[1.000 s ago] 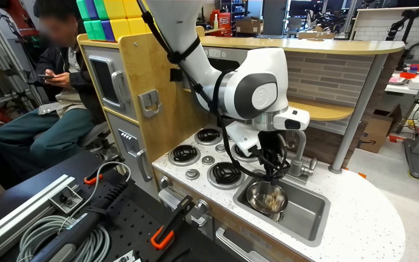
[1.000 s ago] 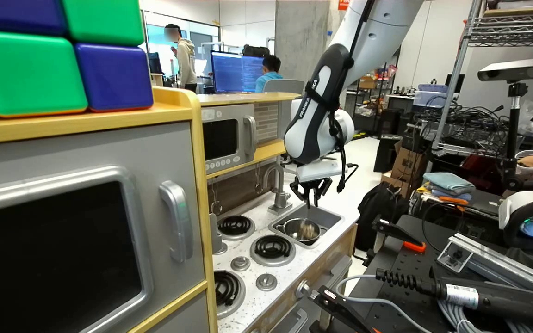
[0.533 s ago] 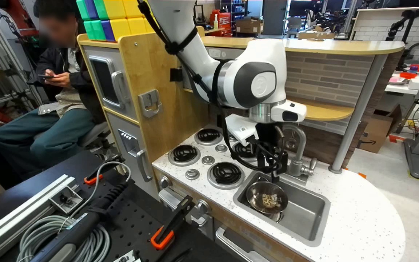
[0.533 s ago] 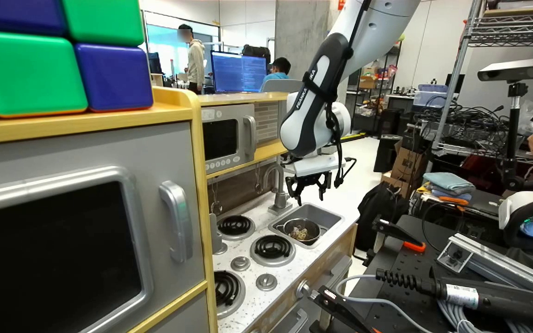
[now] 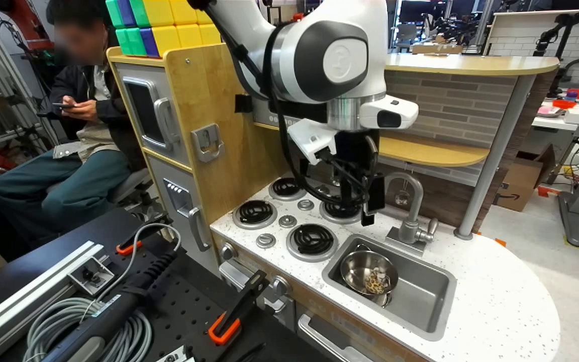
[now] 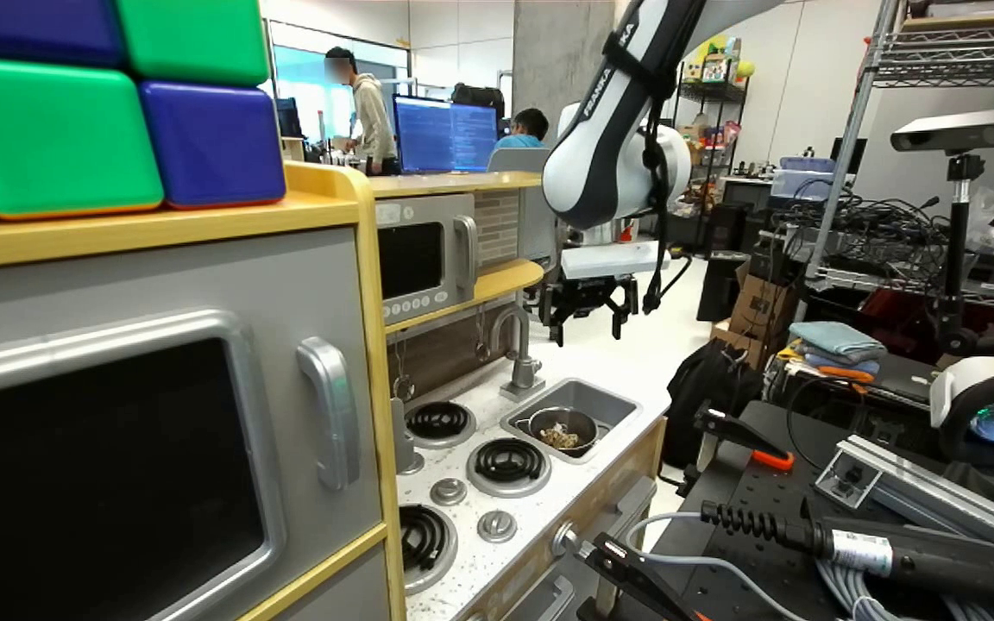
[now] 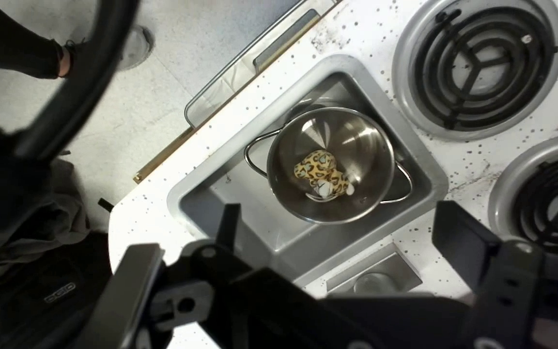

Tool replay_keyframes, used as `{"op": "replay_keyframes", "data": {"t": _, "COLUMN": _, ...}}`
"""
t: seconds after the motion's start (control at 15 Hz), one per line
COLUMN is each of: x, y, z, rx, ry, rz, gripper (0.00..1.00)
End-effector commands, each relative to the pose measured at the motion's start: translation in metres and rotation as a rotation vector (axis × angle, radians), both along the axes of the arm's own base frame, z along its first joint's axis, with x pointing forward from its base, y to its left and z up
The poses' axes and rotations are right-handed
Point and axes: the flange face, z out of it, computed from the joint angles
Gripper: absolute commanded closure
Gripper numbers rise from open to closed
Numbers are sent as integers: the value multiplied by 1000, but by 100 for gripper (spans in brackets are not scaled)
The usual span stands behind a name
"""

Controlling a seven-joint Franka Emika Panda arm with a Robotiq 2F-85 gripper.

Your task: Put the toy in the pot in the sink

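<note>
Inside the shiny metal pot (image 7: pixel 368 145) lies the toy (image 7: pixel 318 165), yellow with dark leopard spots and white parts. The pot stands in the grey sink (image 7: pixel 259 213), towards the burner end. Both exterior views also show the toy (image 5: pixel 377 282) resting at the pot's bottom. My gripper (image 6: pixel 588 331) hangs well above the counter, its jaws wide apart and holding nothing. In the wrist view its black fingers (image 7: pixel 229 225) stand on either side, with pot and toy seen beyond them, out of reach.
The curved faucet (image 5: pixel 412 201) rises behind the sink, close to the gripper's side. Black coil burners (image 5: pixel 312 240) sit beside the basin. A wooden shelf (image 5: pixel 435 152) and a tall cabinet (image 5: pixel 219 100) border the arm's space. A black table (image 5: pixel 169 301) stands in front.
The jaws, close together over the pot a second ago, have spread wide. The toy, then a blur in the pot, now lies still. The arm has risen away from the sink.
</note>
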Motion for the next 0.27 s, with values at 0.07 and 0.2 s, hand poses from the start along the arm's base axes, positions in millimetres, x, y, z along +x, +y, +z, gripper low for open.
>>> {"op": "replay_keyframes", "data": {"t": 0.07, "x": -11, "y": 5, "z": 13, "rx": 10, "ry": -5, "rz": -20, "gripper": 0}}
{"op": "replay_keyframes", "data": {"t": 0.2, "x": -16, "y": 9, "z": 15, "rx": 15, "ry": -3, "rz": -26, "gripper": 0}}
